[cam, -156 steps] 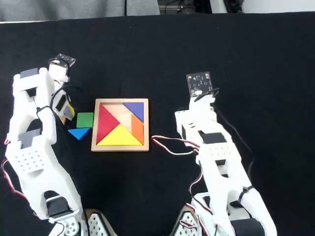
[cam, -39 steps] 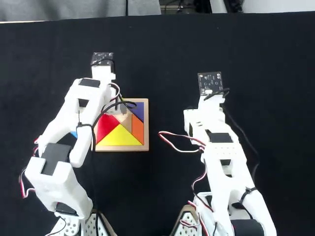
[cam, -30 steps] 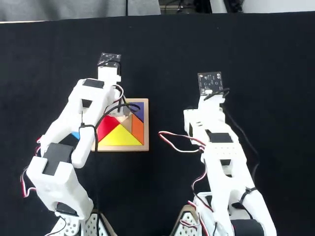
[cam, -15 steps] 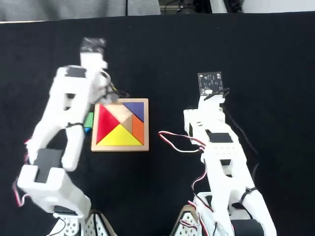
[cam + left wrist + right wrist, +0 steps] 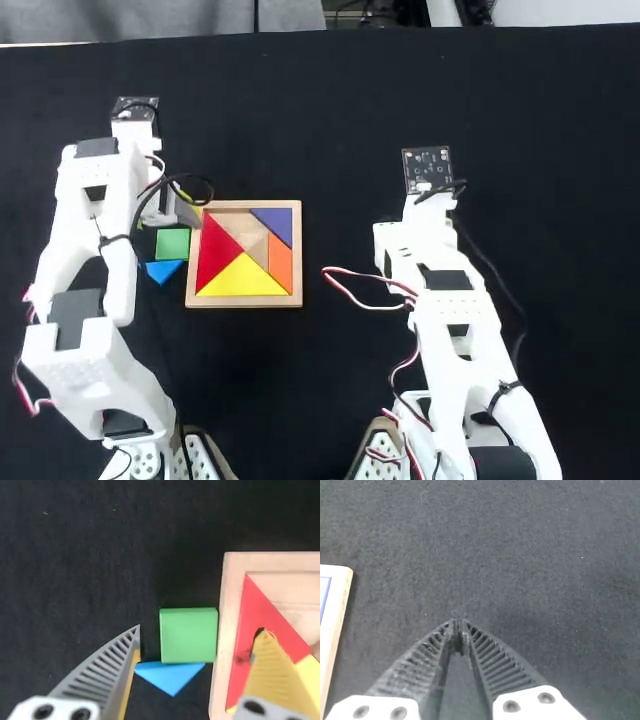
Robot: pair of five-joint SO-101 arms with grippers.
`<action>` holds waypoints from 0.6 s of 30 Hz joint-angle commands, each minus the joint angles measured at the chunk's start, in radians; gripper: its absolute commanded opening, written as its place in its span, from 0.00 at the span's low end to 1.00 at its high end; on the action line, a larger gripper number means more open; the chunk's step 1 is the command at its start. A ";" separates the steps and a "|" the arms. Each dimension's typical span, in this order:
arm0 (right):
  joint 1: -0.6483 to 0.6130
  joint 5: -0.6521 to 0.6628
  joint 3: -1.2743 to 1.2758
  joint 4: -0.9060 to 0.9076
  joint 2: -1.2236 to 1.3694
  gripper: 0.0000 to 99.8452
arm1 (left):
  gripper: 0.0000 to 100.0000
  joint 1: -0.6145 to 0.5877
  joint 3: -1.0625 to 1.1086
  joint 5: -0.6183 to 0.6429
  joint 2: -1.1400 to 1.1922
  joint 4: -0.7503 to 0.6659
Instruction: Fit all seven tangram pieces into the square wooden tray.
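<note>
1. High view: the red triangle, yellow triangle, orange piece and purple triangle were seated in the square wooden tray; the green square and blue triangle were yet to be fitted, lying just outside its rim
2. Left wrist view: the left gripper was spread wide and empty above the green square and the tray rim
3. Right wrist view: the right gripper was pressed closed on nothing over the black cloth

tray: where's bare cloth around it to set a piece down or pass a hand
Free: black cloth beyond the tray's far edge, and on its near side between the left arm and right arm. Crowded: the side where the green square and blue triangle lie, below the open left gripper. Toward the right arm a red-and-white cable crosses the gap.
</note>
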 commanded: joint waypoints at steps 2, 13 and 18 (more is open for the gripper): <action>0.012 0.012 -0.027 -0.023 -0.044 0.01 | 0.35 -0.008 -0.013 -0.018 0.028 -0.025; 0.012 0.012 -0.027 -0.023 -0.042 0.01 | 0.32 -0.036 -0.010 -0.138 0.109 -0.025; 0.012 0.012 -0.027 -0.023 -0.042 0.01 | 0.32 -0.042 -0.028 -0.138 0.120 -0.028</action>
